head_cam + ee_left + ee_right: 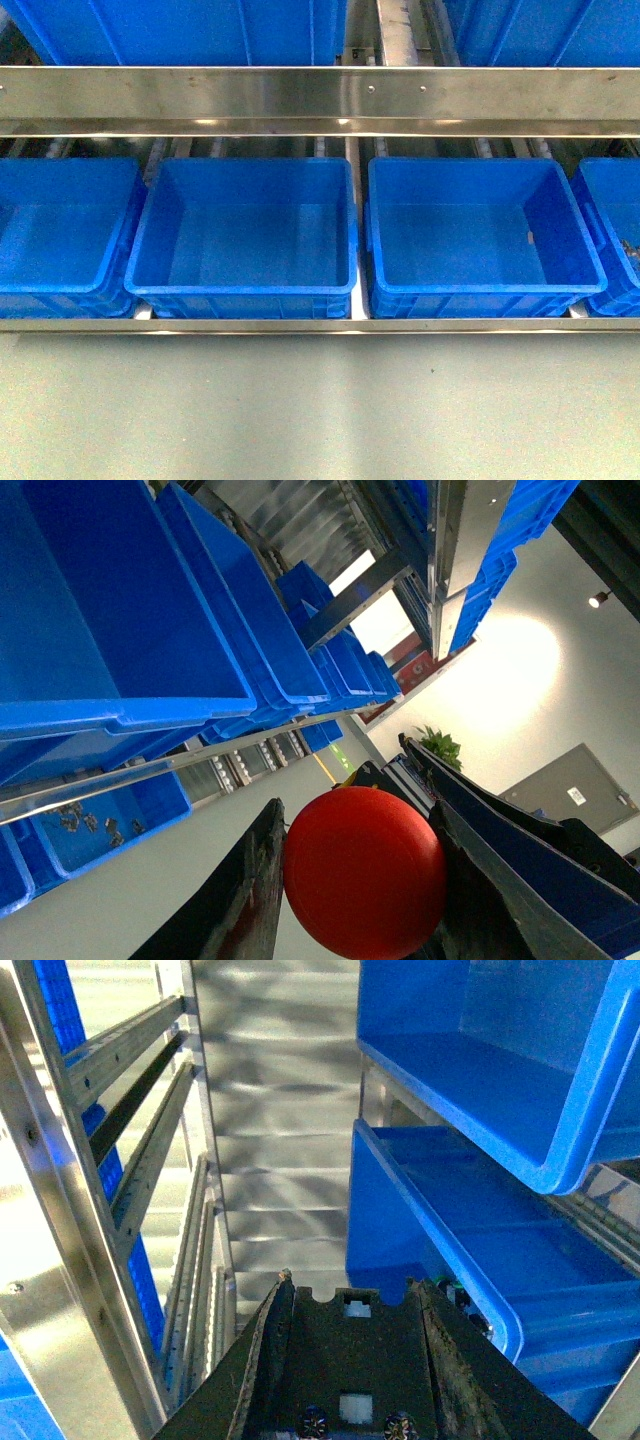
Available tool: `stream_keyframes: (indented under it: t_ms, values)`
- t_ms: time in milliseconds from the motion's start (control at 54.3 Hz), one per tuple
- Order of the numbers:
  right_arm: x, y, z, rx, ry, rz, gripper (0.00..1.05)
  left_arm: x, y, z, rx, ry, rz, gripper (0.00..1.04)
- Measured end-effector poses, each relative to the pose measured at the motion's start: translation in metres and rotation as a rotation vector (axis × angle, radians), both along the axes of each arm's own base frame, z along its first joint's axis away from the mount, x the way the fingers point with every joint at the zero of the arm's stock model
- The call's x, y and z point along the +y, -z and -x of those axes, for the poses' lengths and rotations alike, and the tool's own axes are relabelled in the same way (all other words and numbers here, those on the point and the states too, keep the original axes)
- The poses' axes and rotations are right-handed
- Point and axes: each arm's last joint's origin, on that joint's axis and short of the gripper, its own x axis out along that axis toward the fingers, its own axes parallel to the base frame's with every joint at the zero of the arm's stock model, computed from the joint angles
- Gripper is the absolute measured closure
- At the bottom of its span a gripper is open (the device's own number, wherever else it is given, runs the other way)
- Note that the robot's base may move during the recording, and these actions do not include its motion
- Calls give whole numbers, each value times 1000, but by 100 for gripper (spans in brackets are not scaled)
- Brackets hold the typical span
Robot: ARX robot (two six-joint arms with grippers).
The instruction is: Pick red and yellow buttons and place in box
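The left gripper (362, 882) clamps the red button (365, 865) squarely between its fingers, with blue bins (130, 600) beyond its tips. The right gripper (350, 1292) is closed on a dark, blocky part, a metal rack (60, 1220) beside it.

Glossy plastic bins (240, 295); shiny metal rail (320, 95); smooth red button (362, 870).

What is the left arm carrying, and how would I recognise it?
Near the tall rack of blue bins, find the left pincer. Clamped in it is a round red button, smooth and bright against all that blue.
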Motion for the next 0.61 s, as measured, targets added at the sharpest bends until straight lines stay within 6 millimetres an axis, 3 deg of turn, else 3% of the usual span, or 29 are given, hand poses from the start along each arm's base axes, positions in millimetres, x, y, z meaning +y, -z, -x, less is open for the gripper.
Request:
stream_keyframes:
  t_ms: [55, 258, 387, 552, 607]
  values:
    - [-2, 0, 0, -1, 1, 0, 78, -2, 1, 0, -1, -1, 5, 67]
    - [-9, -1, 1, -7, 31, 8, 79, -3, 1, 0, 2, -35, 20, 33]
    - [-13, 7, 0, 16, 56, 36, 79, 0, -10, 0, -19, -53, 46, 7]
    - [-18, 13, 0, 24, 92, 69, 79, 20, -45, 10, -99, -114, 138, 8]
    - [-20, 14, 0, 27, 107, 78, 79, 36, -61, 20, -137, -138, 170, 8]
